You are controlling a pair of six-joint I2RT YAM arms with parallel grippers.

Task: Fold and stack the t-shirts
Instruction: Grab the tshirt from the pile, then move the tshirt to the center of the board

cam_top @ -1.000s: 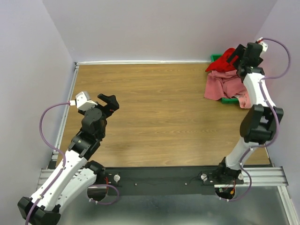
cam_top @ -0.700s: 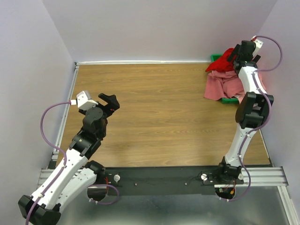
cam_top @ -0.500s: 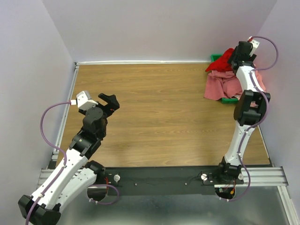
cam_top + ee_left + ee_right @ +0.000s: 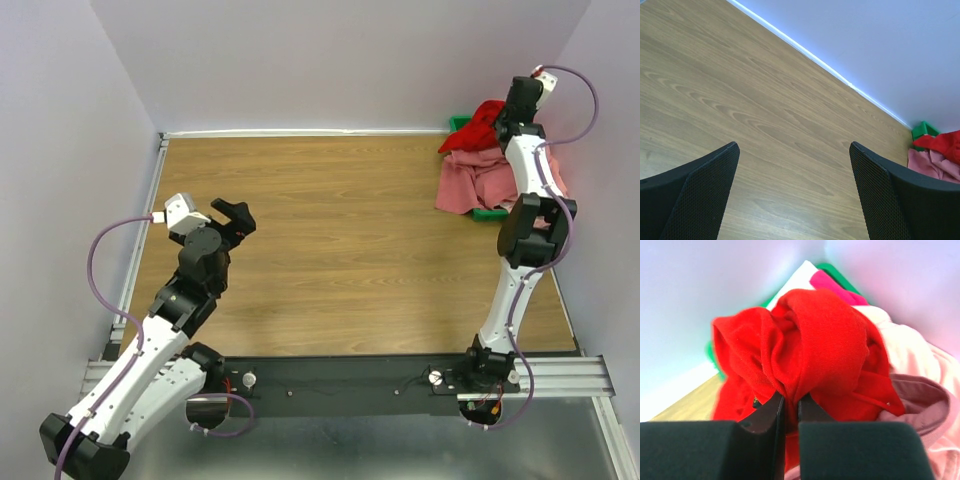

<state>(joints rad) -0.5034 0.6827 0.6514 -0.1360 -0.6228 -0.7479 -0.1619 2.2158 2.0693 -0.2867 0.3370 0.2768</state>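
Note:
A bright red t-shirt (image 4: 478, 125) is bunched on top of salmon pink t-shirts (image 4: 480, 180) that spill out of a green bin (image 4: 462, 123) at the far right corner. My right gripper (image 4: 791, 402) is shut on a pinched fold of the red t-shirt (image 4: 815, 345), with pink cloth (image 4: 920, 375) below and to the right. From above, the right gripper (image 4: 508, 112) sits at the top of the pile. My left gripper (image 4: 236, 217) hovers open over bare wood at the left, its fingers (image 4: 700, 185) wide apart with nothing between them.
The wooden table (image 4: 330, 230) stretches between the arms. Lavender walls close in at the back and both sides. The left wrist view catches the bin (image 4: 925, 131) and shirts (image 4: 940, 150) far off at right.
The right gripper has reached down and back onto the pile and closed on the red t-shirt. The left arm has stayed still.

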